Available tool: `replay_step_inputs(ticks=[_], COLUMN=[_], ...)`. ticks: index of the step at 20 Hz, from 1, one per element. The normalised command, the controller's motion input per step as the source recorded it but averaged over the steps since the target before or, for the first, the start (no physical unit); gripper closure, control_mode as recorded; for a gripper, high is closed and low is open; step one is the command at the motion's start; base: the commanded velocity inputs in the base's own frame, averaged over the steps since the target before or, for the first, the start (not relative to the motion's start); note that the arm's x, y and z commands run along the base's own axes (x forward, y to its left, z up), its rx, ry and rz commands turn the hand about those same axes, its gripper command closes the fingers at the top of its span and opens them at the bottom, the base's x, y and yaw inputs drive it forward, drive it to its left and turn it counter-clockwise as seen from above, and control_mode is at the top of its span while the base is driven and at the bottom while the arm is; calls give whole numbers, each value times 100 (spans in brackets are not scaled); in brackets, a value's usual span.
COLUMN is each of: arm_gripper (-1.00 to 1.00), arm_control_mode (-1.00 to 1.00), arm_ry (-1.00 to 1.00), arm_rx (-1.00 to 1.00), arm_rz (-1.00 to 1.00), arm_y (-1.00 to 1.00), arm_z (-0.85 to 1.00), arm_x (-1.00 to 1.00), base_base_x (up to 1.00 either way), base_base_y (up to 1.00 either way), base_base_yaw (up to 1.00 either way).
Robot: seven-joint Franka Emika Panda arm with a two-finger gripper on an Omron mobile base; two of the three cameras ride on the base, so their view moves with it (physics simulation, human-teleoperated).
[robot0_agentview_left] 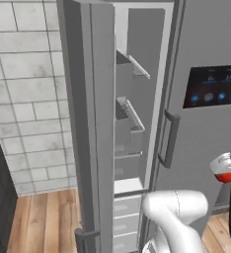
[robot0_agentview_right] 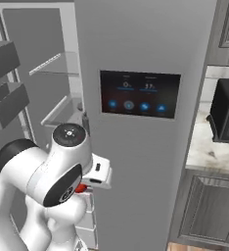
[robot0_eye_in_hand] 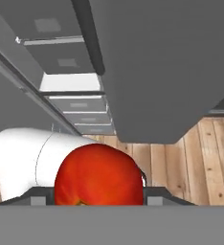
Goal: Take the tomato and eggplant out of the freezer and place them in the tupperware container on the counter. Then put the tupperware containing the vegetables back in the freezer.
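Carrying the tomato (robot0_eye_in_hand: 98, 174) away from the freezer (robot0_agentview_left: 206, 44) looks to be the step in hand, the first of the two vegetables on its way to the tupperware. The freezer is the biggest thing here: its left door (robot0_agentview_left: 85, 123) stands open, showing white walls, grey door bins (robot0_agentview_left: 130, 126) and drawers (robot0_agentview_left: 127, 207) low down, while the right door with its dark touch panel (robot0_agentview_right: 139, 94) and long handle (robot0_agentview_left: 169, 138) stays closed and takes up most of the right base view. To the right of it lies the counter (robot0_agentview_right: 204, 147) with the black toaster oven (robot0_agentview_right: 227, 110) on it, above dark cabinets (robot0_agentview_right: 209, 211). I cannot see the tupperware or the eggplant in these pictures. The gripper (robot0_eye_in_hand: 98, 198) holds the tomato, its jaws closed on the red ball, which sits right up against the hand camera; a sliver of red also peeks out under the hand in the right base view. The next move calls for swinging or driving rightward to the counter and finding the container. The closed right door and its handle stand near the hand, so I judge the arm needs room to clear them.
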Motion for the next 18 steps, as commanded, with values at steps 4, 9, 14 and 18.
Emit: replay_step_inputs(ticks=[4, 9, 14, 18], arm_gripper=[100, 100, 100, 100], arm_control_mode=[100, 100, 100, 100], arm_ry=[0, 0, 0, 0], arm_rx=[0, 0, 0, 0], arm_rz=[0, 0, 0, 0], arm_y=[0, 0, 0, 0], arm_z=[0, 0, 0, 0], arm_x=[0, 0, 0, 0], base_base_x=[-24, 12, 22, 49], base_base_y=[-93, -100, -100, -100], base_base_yaw=[1, 0, 0, 0])
